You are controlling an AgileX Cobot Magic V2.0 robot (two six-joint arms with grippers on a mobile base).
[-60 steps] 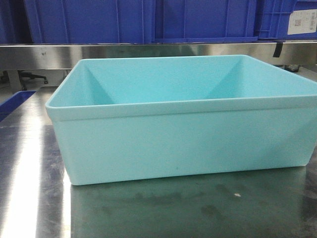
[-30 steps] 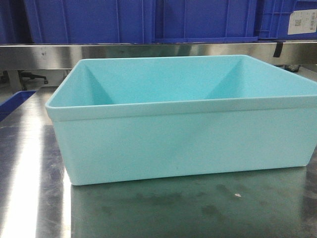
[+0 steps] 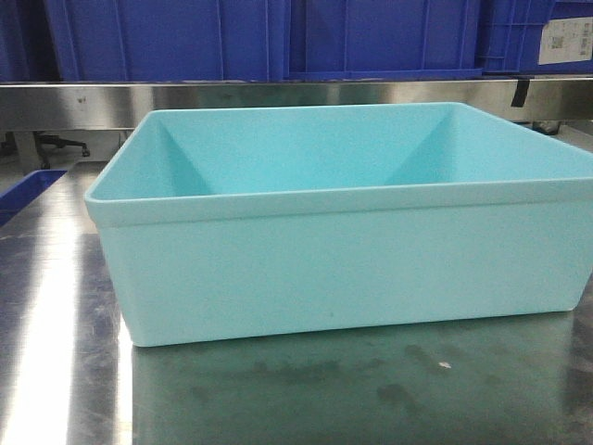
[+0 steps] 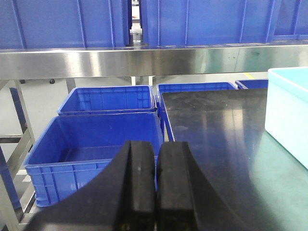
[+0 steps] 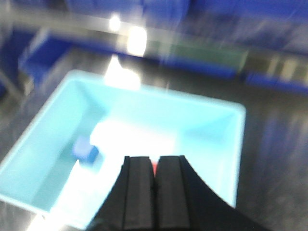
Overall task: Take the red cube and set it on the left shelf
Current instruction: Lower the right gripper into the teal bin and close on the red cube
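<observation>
Table (image 3: 278, 399), tub (image 3: 343, 269); red cube (image 5: 154, 167): right wrist only.

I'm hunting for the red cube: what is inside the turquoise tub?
Blurred right wrist view: a blue block in the tub, and a red sliver peeks between the right gripper's jaws, mostly covered. Front view: floor hidden.

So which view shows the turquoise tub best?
Front-facing view: the tub is sharp and nearly whole, side-on. Right wrist looks down into it, but blurred. Left wrist catches only a corner at the frame's right edge.

Turquoise tub (image 3: 343, 269), blue crates (image 4: 91, 144) (ribbed walls), silver shelf rail (image 4: 144, 60)
</observation>
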